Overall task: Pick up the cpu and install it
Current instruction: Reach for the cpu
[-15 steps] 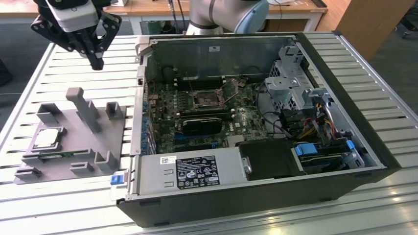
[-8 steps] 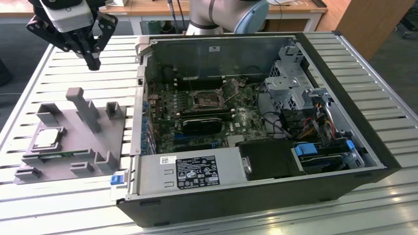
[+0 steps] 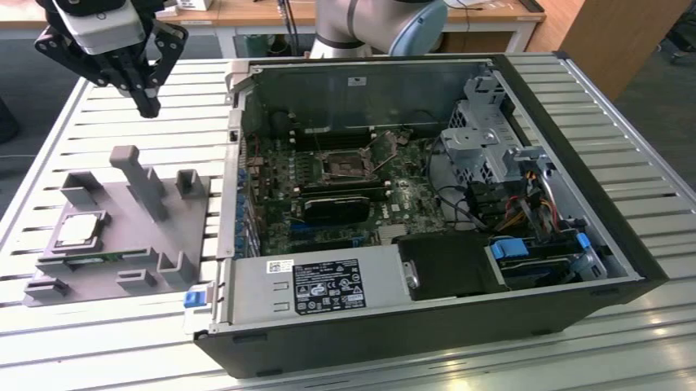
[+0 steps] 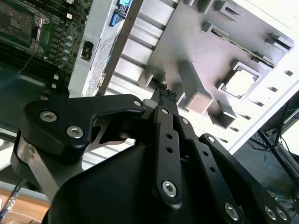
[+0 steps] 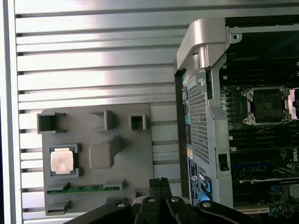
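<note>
The gripper (image 3: 147,104) is pinched closed with nothing in it, up above the table (image 3: 65,122). At the exterior view's left, the cpu (image 3: 80,230) sits in the grey holder (image 3: 163,236). The open computer case (image 3: 326,94) lies to the right.

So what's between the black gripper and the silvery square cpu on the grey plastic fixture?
In the first wrist view, the fixture's tall grey post stands between the gripper and the cpu.
</note>
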